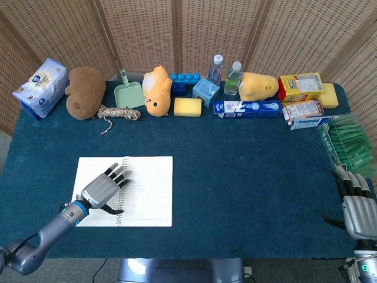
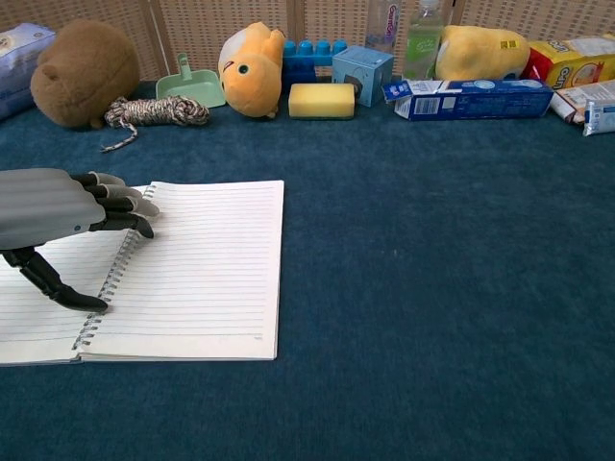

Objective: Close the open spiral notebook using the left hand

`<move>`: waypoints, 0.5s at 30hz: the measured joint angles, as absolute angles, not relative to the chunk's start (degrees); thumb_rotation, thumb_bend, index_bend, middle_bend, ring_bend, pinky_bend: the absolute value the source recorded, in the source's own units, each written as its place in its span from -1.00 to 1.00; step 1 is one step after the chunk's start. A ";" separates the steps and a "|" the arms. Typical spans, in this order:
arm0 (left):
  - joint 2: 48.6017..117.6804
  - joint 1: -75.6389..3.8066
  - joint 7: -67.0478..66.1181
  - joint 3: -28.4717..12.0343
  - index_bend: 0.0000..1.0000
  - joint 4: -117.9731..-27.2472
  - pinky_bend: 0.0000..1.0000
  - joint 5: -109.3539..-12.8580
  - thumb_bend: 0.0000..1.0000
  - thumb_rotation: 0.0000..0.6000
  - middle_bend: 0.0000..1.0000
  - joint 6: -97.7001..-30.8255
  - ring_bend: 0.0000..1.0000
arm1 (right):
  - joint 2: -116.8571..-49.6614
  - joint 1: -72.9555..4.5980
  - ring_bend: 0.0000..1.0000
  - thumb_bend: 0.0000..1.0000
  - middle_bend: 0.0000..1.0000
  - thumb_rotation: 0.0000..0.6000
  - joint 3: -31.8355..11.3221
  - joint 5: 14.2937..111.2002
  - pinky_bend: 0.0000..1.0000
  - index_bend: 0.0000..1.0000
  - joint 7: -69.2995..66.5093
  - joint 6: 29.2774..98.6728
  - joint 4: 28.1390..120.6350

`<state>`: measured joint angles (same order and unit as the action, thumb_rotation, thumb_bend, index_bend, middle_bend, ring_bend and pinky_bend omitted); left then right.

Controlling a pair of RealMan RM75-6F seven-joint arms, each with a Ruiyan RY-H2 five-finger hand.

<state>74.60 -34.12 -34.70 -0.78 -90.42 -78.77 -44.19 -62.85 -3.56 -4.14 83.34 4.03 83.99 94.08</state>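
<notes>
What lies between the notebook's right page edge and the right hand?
Only bare blue tabletop: the head view shows nothing between the spiral notebook and the right hand. The left hand is over the notebook.

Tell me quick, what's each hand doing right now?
Left hand: open, fingers extended over the notebook spiral, holding nothing.
Right hand: open, idle at the table edge, empty.
</notes>
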 measured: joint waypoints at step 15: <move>67.76 -33.04 -31.28 3.23 -0.68 -94.90 -1.00 -78.64 -0.90 -0.29 -1.00 -46.27 -1.00 | -62.92 -3.68 -1.00 -1.00 -1.00 1.00 -4.11 83.10 -0.96 -1.00 4.19 83.64 94.21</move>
<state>67.76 -33.04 -31.28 3.23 -94.90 -78.64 -46.27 -62.92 -3.68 -4.11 83.10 4.19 83.64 94.21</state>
